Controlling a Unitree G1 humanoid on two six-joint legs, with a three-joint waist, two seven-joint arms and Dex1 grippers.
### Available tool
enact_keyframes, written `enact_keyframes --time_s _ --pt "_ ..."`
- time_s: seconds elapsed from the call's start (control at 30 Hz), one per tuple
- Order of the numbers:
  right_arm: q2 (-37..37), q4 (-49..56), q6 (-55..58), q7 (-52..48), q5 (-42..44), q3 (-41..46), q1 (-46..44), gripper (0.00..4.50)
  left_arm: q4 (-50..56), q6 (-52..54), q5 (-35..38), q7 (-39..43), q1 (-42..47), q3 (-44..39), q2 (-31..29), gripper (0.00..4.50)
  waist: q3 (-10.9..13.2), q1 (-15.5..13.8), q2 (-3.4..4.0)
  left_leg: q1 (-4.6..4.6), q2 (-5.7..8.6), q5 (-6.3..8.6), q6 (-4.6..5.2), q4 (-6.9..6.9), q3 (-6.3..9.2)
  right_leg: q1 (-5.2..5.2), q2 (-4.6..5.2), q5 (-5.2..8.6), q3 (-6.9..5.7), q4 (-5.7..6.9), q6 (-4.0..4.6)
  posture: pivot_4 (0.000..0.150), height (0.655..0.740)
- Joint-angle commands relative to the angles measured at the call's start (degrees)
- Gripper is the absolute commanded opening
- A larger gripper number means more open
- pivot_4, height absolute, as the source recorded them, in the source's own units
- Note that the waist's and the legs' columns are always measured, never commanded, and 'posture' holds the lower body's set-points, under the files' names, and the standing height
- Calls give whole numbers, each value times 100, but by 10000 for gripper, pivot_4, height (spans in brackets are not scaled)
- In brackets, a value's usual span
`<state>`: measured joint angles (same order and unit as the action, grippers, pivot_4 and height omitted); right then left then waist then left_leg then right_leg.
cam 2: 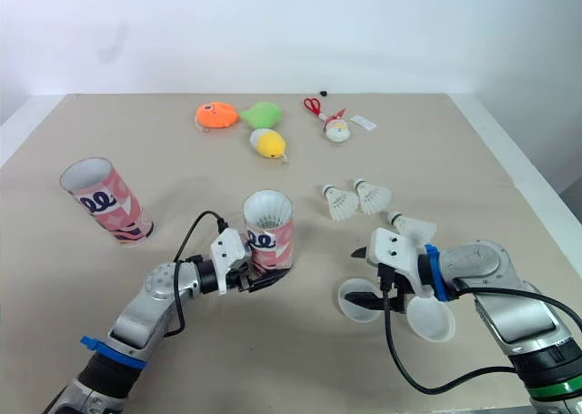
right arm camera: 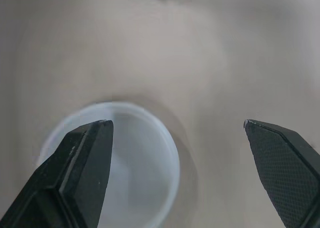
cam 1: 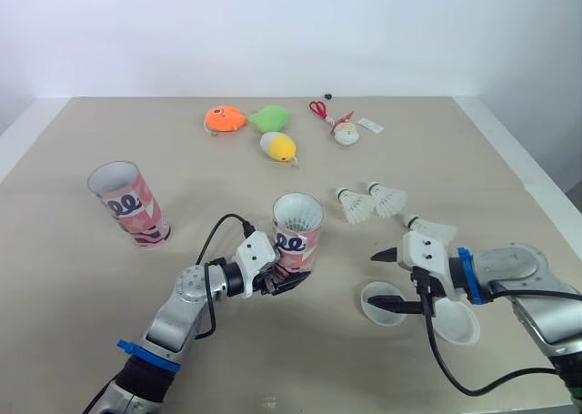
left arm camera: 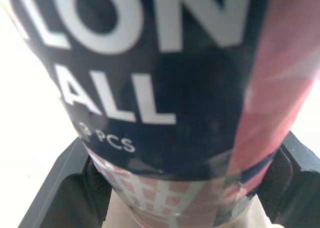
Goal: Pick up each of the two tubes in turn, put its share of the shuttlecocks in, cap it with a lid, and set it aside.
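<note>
1. Pink tube [cam 1: 297, 230] sits near the middle of the table [cam 1: 73, 296], mouth up. The left gripper [cam 1: 284, 277] is clamped on its lower body, probably to steady it for loading or capping from above.
2. Right gripper [cam 1: 375, 279] is spread wide with nothing in it, hovering just over a translucent lid [cam 1: 380, 307]. It looks lined up for a lid grab.
3. Second lid [cam 1: 457, 325] lies just beside the first.
4. Three shuttlecocks [cam 1: 353, 205] lie loose beyond the lids. There are shuttlecocks inside the held tube.
5. Second tube [cam 1: 127, 205] stands uncapped, well apart on the left.
</note>
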<state>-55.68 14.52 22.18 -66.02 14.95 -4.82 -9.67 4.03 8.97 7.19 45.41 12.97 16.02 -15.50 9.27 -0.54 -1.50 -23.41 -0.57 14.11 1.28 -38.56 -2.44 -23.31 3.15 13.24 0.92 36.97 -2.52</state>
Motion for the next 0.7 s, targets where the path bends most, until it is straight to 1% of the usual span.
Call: enact_keyframes --time_s 0.03,0.2,0.23,0.27,0.3,0.37,0.5,0.53,0.7 --pt "-111 -127 -249 -56 -202 -8 82 44692 -362 -320 -240 13 -54 166 -116 32717 -1 -1 0 1 0 0 0 0 1 1 0 0 -1 0 0 1500 7400" --pt "-116 -185 -332 -113 -281 -28 160 44692 -598 -403 -212 12 -28 184 -126 32717 -14 -1 10 12 -1 0 0 0 -2 10 0 0 0 0 0 1500 7400" --pt "-114 -179 -325 -113 -283 -29 170 39535 -617 -400 -195 10 -23 181 -121 32717 -16 -1 9 13 -2 -1 1 -1 -2 11 0 2 -1 0 0 1500 7400" --pt "-109 -172 -300 -115 -278 -28 177 36824 -629 -392 -176 7 -18 177 -116 32717 -17 -1 9 14 -2 -2 1 -1 -2 12 -1 4 -1 0 2 1500 7400" --pt "-105 -168 -274 -120 -277 -29 178 30595 -641 -383 -161 11 -13 175 -115 32717 -21 -1 9 17 -3 -3 0 -1 -2 14 -1 5 -1 0 3 1500 7400" --pt "-117 -169 -249 -143 -309 -48 205 21708 -653 -341 -130 21 -1 180 -110 32717 -24 -1 8 22 -4 -4 0 -2 -5 17 -1 8 -1 0 6 1500 7400" --pt "-120 -187 -154 -213 -281 -79 217 1049 -647 -307 -134 32 11 205 -135 32717 -36 -1 6 26 -7 -14 0 -2 -9 17 0 8 -1 -1 5 1500 7400" --pt "-118 -194 -138 -219 -280 -83 214 375 -635 -299 -137 31 12 207 -141 32717 -38 -1 6 26 -8 -15 -1 -2 -9 17 0 8 -2 -1 5 1500 7400" --pt "-83 -205 -105 -274 -194 -40 100 375 -636 -271 -137 23 31 202 -146 32717 -42 -1 6 26 -9 -15 -1 -1 -9 17 0 9 -3 -1 8 1500 7400"
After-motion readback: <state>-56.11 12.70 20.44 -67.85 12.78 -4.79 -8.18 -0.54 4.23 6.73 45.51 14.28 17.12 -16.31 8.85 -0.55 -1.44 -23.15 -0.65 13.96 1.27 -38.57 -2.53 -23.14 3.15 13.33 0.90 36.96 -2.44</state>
